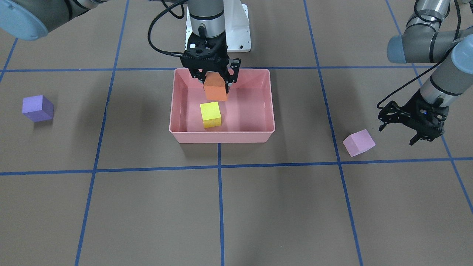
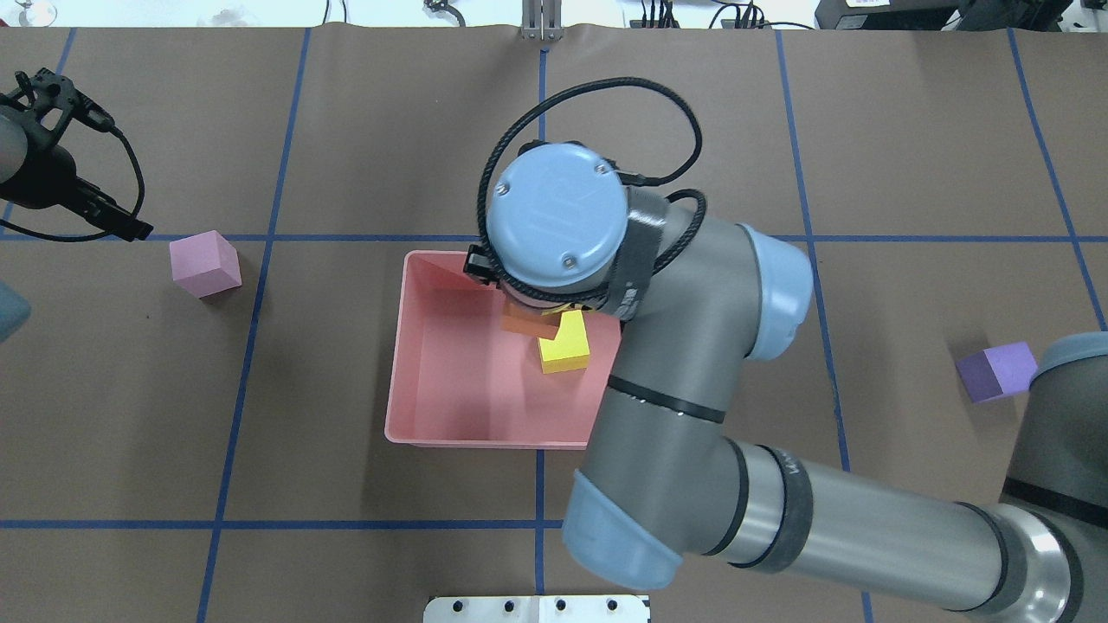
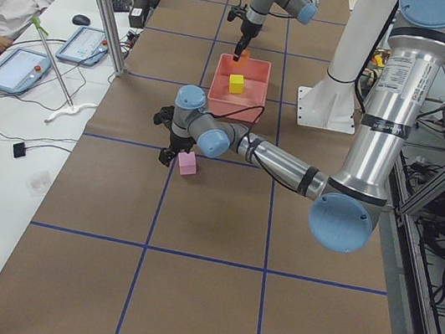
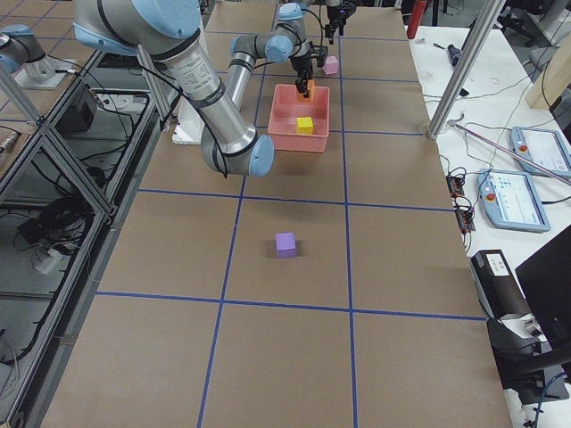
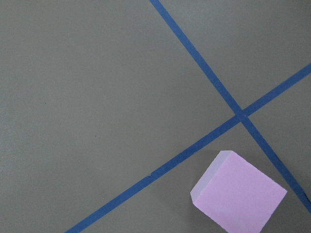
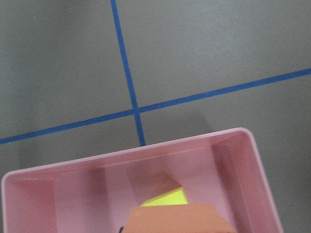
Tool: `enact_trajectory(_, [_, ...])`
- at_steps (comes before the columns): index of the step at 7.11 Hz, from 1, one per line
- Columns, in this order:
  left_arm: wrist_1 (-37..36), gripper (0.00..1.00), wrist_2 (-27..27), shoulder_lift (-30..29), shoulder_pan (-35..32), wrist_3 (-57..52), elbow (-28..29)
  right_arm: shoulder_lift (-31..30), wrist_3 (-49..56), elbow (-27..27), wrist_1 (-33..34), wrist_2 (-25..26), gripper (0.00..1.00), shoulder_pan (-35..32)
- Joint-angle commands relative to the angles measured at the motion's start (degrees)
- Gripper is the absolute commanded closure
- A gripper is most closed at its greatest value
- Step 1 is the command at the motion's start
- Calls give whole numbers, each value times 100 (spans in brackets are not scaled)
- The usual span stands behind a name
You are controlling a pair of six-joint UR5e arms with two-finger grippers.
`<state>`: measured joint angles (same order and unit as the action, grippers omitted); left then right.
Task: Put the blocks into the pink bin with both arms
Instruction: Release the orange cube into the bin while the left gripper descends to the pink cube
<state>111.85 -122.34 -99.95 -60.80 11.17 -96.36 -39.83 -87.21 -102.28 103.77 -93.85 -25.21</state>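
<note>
The pink bin sits mid-table, also in the overhead view. A yellow block lies inside it. My right gripper is shut on the orange block and holds it above the bin's inside, over its half away from the robot. The right wrist view shows the orange block over the bin's inside. My left gripper is open, well above the table beside the pale pink-lilac block, apart from it. The purple block lies alone far out on my right side.
The white metal base stands behind the bin. Blue tape lines grid the brown table. The right arm's forearm passes over the bin's right rim in the overhead view. An operator sits at a side table with tablets.
</note>
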Motion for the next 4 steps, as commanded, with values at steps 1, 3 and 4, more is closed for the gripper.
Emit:
enact_trajectory(1, [3, 0, 0, -155, 42, 332, -24, 134, -156, 182, -6, 279, 0, 279])
enact_trajectory(3, [12, 0, -9, -191, 60, 586, -68, 125, -42, 77, 21, 245, 0, 140])
enact_trajectory(4, [134, 0, -148, -192, 69, 623, -59, 107, 246, -11, 99, 175, 0, -52])
